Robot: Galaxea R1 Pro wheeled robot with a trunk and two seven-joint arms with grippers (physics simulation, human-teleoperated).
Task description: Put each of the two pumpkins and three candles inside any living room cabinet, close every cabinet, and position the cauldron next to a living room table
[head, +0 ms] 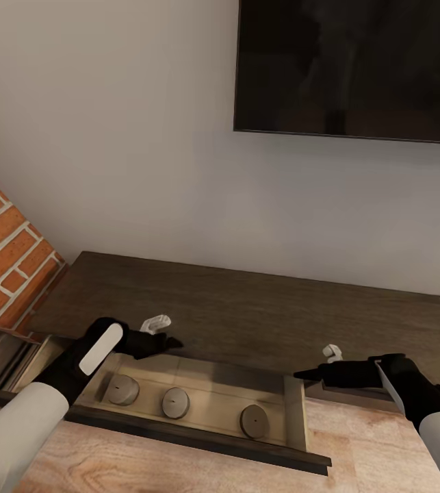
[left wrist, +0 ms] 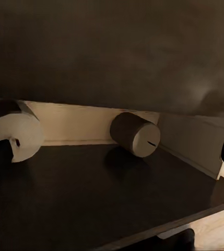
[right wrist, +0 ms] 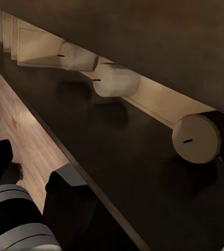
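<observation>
— Firstly, the left side: what stands there?

— A brick wall (head: pixel 4 253) at the far left. The left gripper (head: pixel 168 340) hovers over the middle of the open drawer's rear edge, at the front edge of the cabinet (head: pixel 261 308) top. How far its jaws stand apart I cannot tell; nothing is seen held in it.

— And the drawer's contents?

— Three candles lie in a row on the pale drawer floor, apart from one another: left candle (head: pixel 122 389), middle candle (head: pixel 176 402), right candle (head: pixel 253 420). Each is a pale cylinder with a short dark wick mark on its end. The drawer is pulled out over the wooden floor (head: pixel 178 472).

— The right side?

— The right gripper (head: pixel 308 374) sits just beyond the drawer's right wall, level with the cabinet front, empty as far as shown; its opening cannot be judged. A dark television (head: pixel 350 68) hangs on the wall above.
</observation>
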